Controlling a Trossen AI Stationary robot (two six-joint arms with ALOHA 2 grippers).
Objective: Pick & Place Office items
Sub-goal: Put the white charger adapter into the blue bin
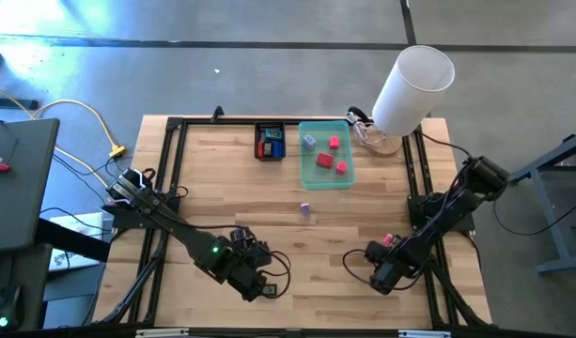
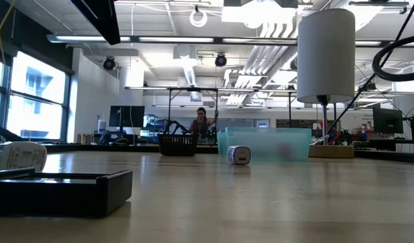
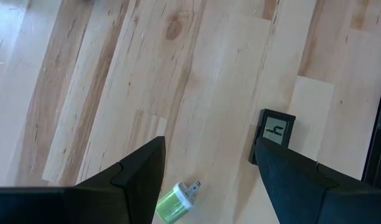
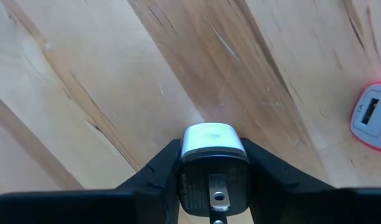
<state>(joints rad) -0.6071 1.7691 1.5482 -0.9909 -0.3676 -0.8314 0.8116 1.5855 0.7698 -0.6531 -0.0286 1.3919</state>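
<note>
- Black-and-white charger plug [image 4: 214,163] sits clamped in the right gripper [image 4: 212,171], at five o'clock near the table [image 1: 363,221] edge.
- Left gripper [image 3: 209,168] gapes empty over a green plug [image 3: 175,202], at seven o'clock; small black piece beside it.

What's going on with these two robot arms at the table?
They are sorting small office items into trays. The right gripper, low at the table's near right, is clamped on a small black and white plug-like piece, with a pink piece lying nearby. The left gripper hangs open at the near left above a green piece. The teal tray at the far side holds several pieces, and a purple piece lies loose in front of it.
</note>
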